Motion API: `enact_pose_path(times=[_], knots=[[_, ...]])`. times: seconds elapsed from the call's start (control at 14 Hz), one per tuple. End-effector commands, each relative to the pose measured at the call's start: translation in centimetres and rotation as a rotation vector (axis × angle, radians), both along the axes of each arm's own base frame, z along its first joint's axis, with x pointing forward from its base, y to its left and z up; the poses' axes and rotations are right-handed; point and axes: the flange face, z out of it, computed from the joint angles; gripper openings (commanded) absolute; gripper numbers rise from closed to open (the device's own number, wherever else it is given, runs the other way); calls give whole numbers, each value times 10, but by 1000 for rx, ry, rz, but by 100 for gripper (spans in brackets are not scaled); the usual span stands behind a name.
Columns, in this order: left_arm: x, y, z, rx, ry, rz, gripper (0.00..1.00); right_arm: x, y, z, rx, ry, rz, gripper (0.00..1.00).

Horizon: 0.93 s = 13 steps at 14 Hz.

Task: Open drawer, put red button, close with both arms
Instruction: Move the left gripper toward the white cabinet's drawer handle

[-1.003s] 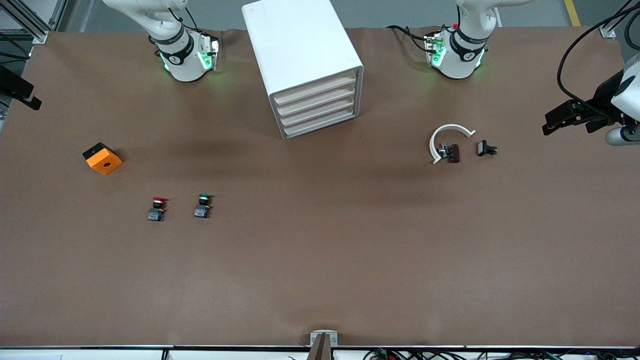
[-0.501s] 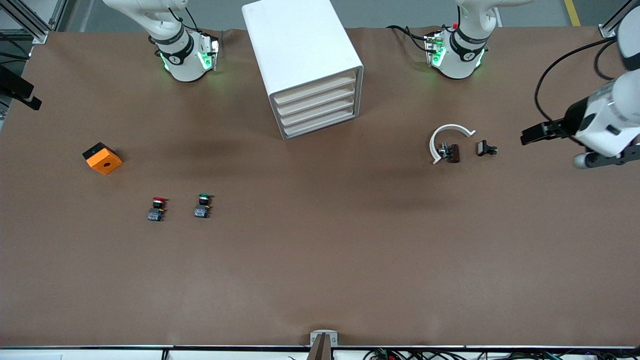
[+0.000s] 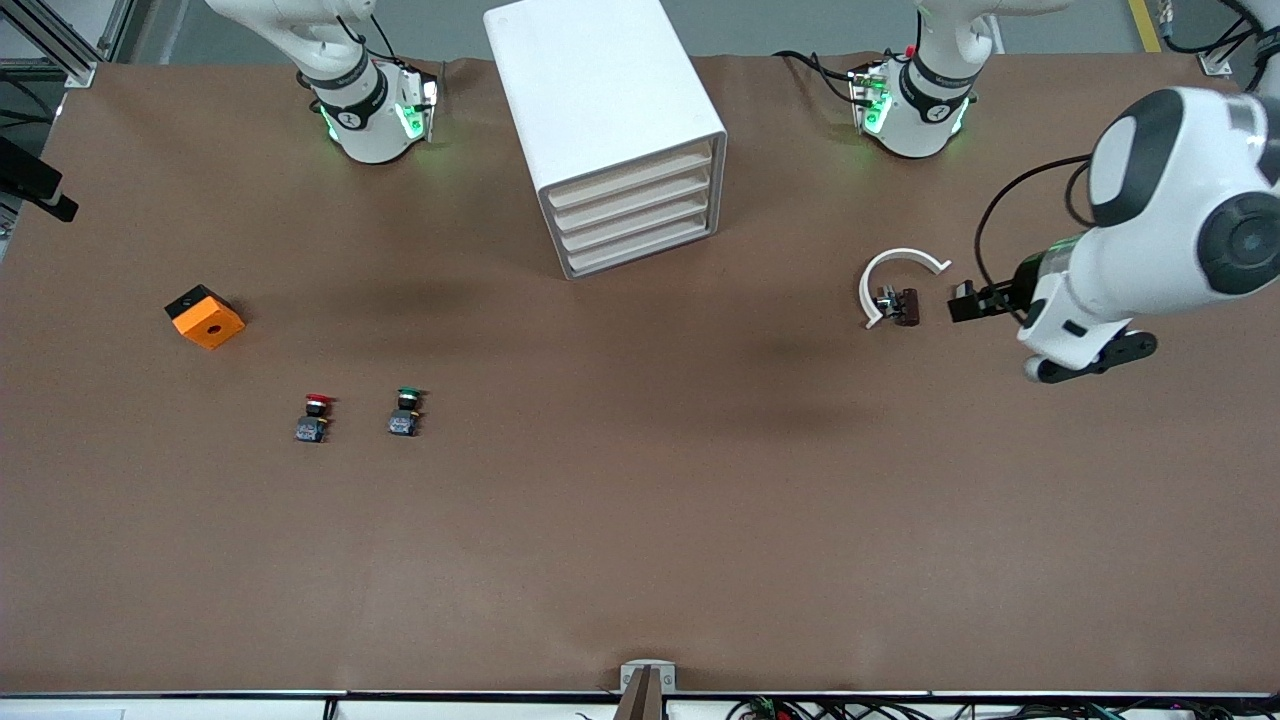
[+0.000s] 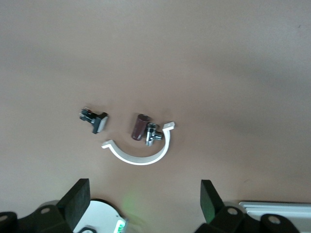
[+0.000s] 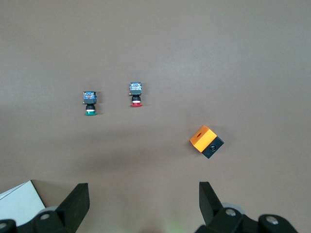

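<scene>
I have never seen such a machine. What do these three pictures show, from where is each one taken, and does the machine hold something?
These are two white robot arms at a brown table. The big picture comes from a high camera facing them; the two small pictures come from cameras on the arms' wrists, looking down.

On the table stands a white cabinet with four closed drawers; the top drawer is the task's one. Toward the right arm's end lie the red button, a green button and an orange block. Toward the left arm's end lie a white curved clip and small dark parts.

The left claw hangs open over the clip. The right claw hangs open above the buttons' area. Neither holds anything.
</scene>
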Motion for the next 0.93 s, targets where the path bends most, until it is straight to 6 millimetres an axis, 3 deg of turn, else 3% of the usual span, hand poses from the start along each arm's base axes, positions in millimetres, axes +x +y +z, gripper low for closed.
enact_pose_path(times=[0.0, 0.21, 0.29, 0.57, 0.72, 0.86], knots=[[4, -31, -26, 36, 16, 54, 100, 10, -4, -10, -4, 19, -12, 100], [4, -67, -57, 79, 37, 99, 100, 23, -6, -32, -8, 57, -12, 100], [4, -74, -64, 95, 43, 132, 100, 38, -8, -56, 10, 97, -6, 100], [-4, -119, -92, 170, 70, 251, 100, 50, -14, -59, 17, 70, 30, 100], [-11, -143, -111, 206, 113, 319, 100, 67, -17, -92, 20, 118, 28, 100], [-16, -161, -128, 216, 171, 395, 100, 74, -18, -102, 7, 136, 31, 100]])
